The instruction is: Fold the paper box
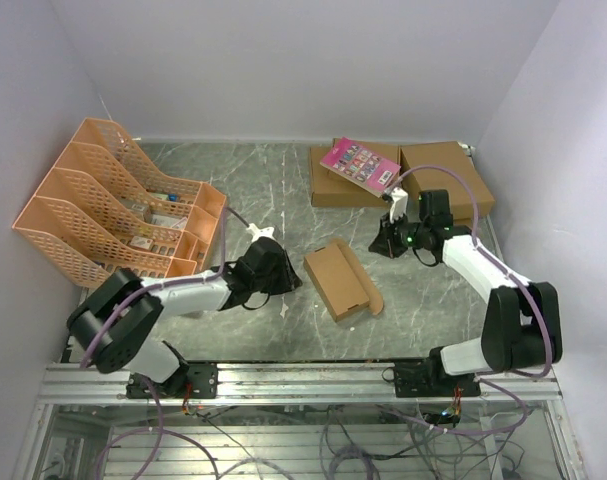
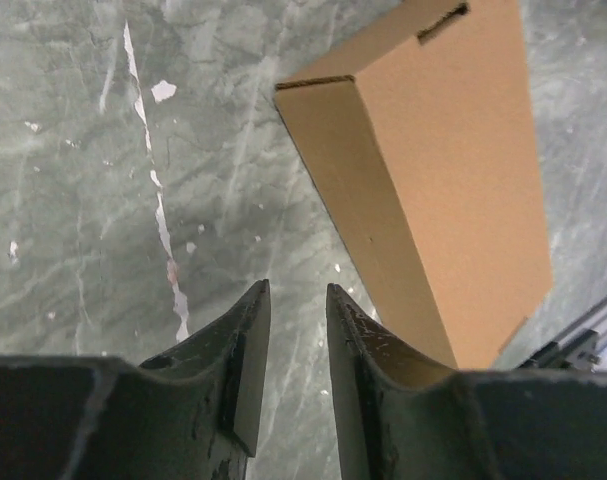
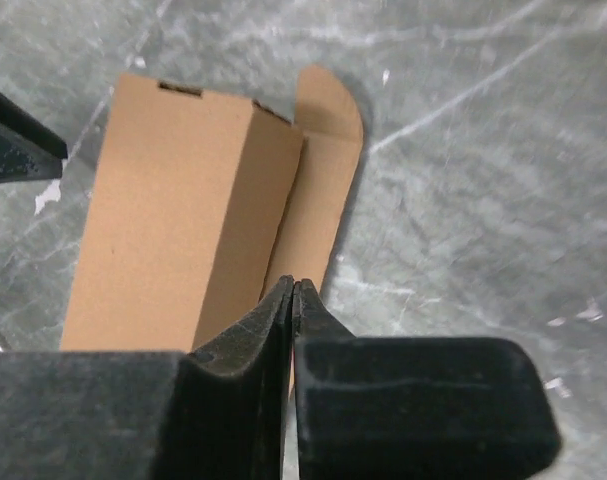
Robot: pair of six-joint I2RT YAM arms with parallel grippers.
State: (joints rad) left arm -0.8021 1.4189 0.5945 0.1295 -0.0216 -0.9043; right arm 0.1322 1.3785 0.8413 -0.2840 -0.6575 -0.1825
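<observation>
The paper box lies in the middle of the marble table as a closed brown oblong, with one rounded flap lying flat along its right side. My left gripper sits just left of the box, apart from it. In the left wrist view its jaws stand a narrow gap apart with only table between them, and the box is ahead to the right. My right gripper hovers to the box's upper right. In the right wrist view it is shut on nothing, above the flap of the box.
A peach mesh file organiser stands at the left. Two larger brown boxes sit at the back right, one under a pink booklet. A metal rail runs along the near edge, and white walls close in the sides and back.
</observation>
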